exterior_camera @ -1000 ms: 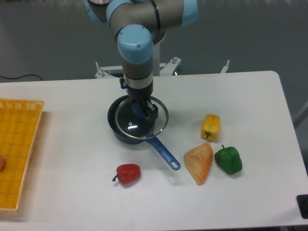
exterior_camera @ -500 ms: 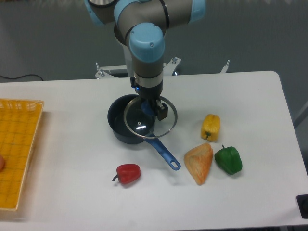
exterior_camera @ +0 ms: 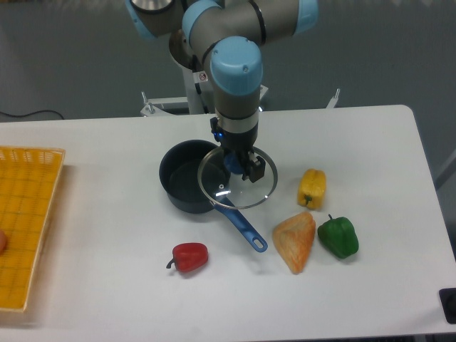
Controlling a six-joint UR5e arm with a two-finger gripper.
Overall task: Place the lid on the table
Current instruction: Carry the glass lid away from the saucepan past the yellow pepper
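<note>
The lid (exterior_camera: pixel 237 178) is clear, glossy glass with a thin bright metal rim. The saucepan (exterior_camera: pixel 187 184) looks dark and matt inside, its handle glossy blue. The table (exterior_camera: pixel 107 164) is smooth, plain white. At the left, the tray (exterior_camera: pixel 25 214) is yellow mesh.

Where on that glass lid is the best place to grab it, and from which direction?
Grip the lid by its small blue centre knob, coming straight down from above. The disc is flat, thin-rimmed glass, so the raised knob is the only graspable feature. The end effector is already closed there.
</note>
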